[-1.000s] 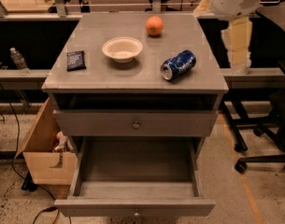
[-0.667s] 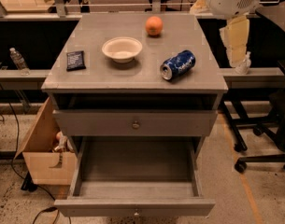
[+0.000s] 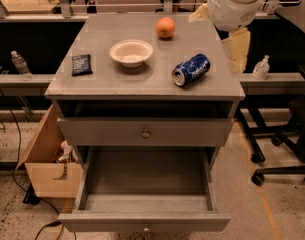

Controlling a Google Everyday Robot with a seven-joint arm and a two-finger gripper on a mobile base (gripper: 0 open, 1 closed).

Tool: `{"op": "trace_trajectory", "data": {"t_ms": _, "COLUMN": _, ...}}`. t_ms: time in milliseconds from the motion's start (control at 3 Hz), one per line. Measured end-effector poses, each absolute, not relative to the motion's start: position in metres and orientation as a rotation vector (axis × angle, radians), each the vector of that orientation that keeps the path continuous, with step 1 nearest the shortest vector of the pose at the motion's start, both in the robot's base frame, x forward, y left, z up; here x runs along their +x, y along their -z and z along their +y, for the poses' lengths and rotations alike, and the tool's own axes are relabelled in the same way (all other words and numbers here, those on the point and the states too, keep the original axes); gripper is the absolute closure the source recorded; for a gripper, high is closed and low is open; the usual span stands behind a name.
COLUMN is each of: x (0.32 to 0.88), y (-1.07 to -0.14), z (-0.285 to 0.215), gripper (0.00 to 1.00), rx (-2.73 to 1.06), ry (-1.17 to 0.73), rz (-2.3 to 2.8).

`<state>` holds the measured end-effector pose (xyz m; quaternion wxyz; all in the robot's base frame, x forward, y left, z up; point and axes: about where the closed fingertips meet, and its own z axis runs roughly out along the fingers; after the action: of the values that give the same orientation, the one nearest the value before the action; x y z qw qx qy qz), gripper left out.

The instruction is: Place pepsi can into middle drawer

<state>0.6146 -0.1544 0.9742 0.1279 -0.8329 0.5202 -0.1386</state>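
Note:
The pepsi can (image 3: 191,70), blue with white markings, lies on its side on the grey cabinet top (image 3: 107,81), near the right front edge, silver top facing front-left. The middle drawer (image 3: 147,174) is pulled out below, grey and empty inside, with its small knob (image 3: 146,229) at the front. My gripper (image 3: 222,38) hangs from the white arm above the cabinet's back right corner, behind and to the right of the can. Its cream fingers (image 3: 237,49) stand apart and hold nothing.
An orange (image 3: 165,27), a white bowl (image 3: 131,52) and a flat black packet (image 3: 82,64) sit on the cabinet top. The upper drawer front (image 3: 144,132) is shut. A cardboard box (image 3: 47,166) stands at the left, chair legs (image 3: 279,159) at the right.
My arm and gripper have moved a little to the left, closer over the cabinet's right edge. The can and the drawer have not moved.

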Motion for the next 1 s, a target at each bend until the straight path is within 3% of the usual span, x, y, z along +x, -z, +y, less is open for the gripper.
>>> {"op": "trace_trajectory", "data": {"t_ms": 1000, "x": 0.67, "y": -0.902, "z": -0.105, "gripper": 0.0, "rx": -2.664, "ry": 0.229, "rz": 1.09}}
